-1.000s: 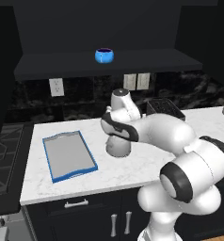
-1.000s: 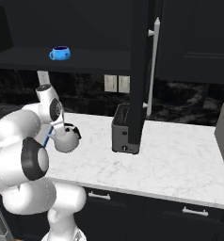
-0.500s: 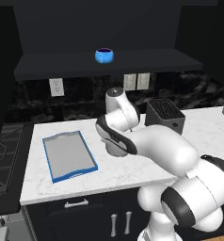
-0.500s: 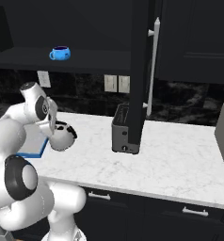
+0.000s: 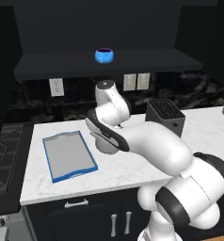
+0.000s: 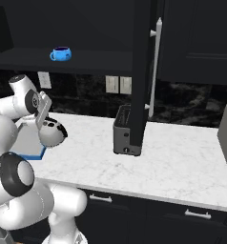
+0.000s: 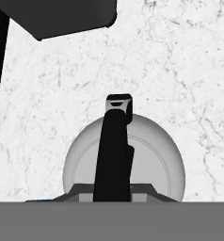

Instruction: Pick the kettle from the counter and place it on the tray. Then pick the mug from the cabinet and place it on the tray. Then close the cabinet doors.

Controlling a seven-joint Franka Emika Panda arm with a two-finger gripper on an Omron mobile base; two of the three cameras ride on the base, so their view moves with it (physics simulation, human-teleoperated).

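My gripper (image 6: 46, 121) is shut on the black arched handle of the light-grey kettle (image 6: 52, 134) and holds it tilted in the air above the white marble counter (image 6: 182, 162). From the hand view, the kettle (image 7: 151, 160) sits right under my gripper (image 7: 115, 194), with marble below it. The blue-rimmed tray (image 5: 49, 160) lies flat just to the left; its corner (image 6: 33, 154) shows beneath the kettle. The blue mug (image 5: 104, 55) (image 6: 61, 54) stands on the open cabinet's shelf (image 5: 147, 60). In the left base view my arm hides most of the kettle.
A dark-grey toaster (image 5: 165, 115) (image 6: 125, 131) stands on the counter to the right of the kettle. An open cabinet door (image 6: 141, 57) with a silver bar handle (image 6: 156, 66) juts out above it. A stove (image 5: 5, 155) lies left of the counter.
My arm has swung left with the kettle in its grip, away from the toaster and closer to the tray. The mug and tray have not moved.
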